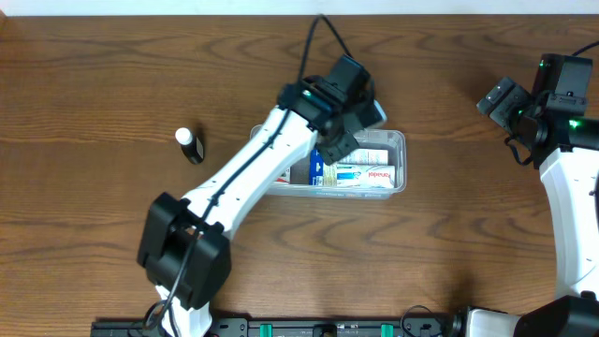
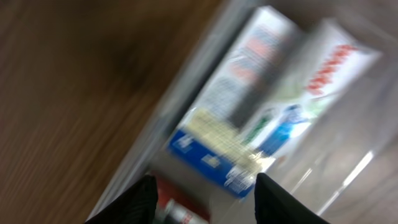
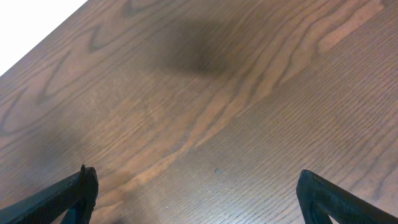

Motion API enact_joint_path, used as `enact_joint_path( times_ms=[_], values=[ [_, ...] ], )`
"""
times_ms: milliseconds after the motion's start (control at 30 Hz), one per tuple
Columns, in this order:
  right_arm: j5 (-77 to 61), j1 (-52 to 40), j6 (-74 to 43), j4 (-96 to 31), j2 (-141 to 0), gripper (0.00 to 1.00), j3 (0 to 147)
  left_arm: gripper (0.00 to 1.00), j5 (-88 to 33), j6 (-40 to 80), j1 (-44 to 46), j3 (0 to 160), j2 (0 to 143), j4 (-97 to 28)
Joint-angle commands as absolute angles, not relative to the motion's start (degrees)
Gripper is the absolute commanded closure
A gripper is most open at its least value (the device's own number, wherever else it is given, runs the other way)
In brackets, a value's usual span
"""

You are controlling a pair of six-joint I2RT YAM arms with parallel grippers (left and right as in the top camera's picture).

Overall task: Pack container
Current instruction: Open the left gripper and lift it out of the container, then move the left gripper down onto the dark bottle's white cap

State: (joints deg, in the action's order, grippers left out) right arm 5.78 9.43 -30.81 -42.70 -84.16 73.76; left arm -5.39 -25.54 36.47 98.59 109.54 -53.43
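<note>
Where the container (image 1: 401, 159) is found: mid-table, flat on the wooden table (image 1: 94, 75), long side running left to right in the overhead view; its left end is covered by the left arm.
Contents: a white box with red lettering (image 1: 365, 175) and a blue-ended box (image 1: 323, 170) are seen lying inside, side by side. A red-and-silver item low in the left wrist view is too blurred to be named.
Left gripper (image 1: 335, 148): held over the container's middle, fingers (image 2: 144, 198) apart; nothing is seen clamped between them.
Right gripper (image 3: 199, 193): spread wide over bare wood, well apart from the container, nothing held.
Item outside: a small dark bottle with a white cap (image 1: 190, 145), standing well to the left of the container.
Weight: judged light, even when loaded.
Stiffness: walls judged thin and flexible; bowing is to be expected if squeezed across the width.
Surface: smooth clear plastic, judged slippery; sliding on the wood is likely if it is pushed sideways.
Hold point: the rim at a short end is recommended, one finger inside the wall and one outside; the rounded corners are to be avoided.
Fragility: judged low; the cardboard boxes may be dented by a hard descent.
</note>
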Motion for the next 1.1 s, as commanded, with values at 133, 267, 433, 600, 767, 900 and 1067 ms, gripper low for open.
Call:
enact_joint_path(
  times_ms=[133,267,433,600,767,900,1067],
  values=[
    [5.76,9.69,-31.22,-42.89,-84.23,0.01,73.97,0.21,-0.80,-5.82,23.79,100.31,97.08,-53.87],
    [5.78,9.69,-31.22,-42.92,-84.23,0.01,73.97,0.17,-0.80,-4.16,15.38,100.31,95.77,-56.73],
    [5.78,9.69,-31.22,-42.92,-84.23,0.01,73.97,0.17,-0.82,-0.32,6.20,99.44,98.26,-62.54],
    [5.78,9.69,-31.22,-42.92,-84.23,0.01,73.97,0.17,-1.04,1.43,-0.03,98.63,100.95,-65.45],
    [5.78,9.69,-31.22,-42.89,-84.23,0.01,73.97,0.17,-1.04,2.90,-3.33,98.52,103.74,-68.14],
    [5.78,9.69,-31.22,-42.89,-84.23,0.01,73.97,0.17,-2.74,4.32,-4.21,98.37,106.26,-68.95],
    [5.78,9.69,-31.22,-42.92,-84.23,0.01,73.97,0.17,-6.85,4.43,-4.23,98.37,110.19,-68.77]
  ],
)
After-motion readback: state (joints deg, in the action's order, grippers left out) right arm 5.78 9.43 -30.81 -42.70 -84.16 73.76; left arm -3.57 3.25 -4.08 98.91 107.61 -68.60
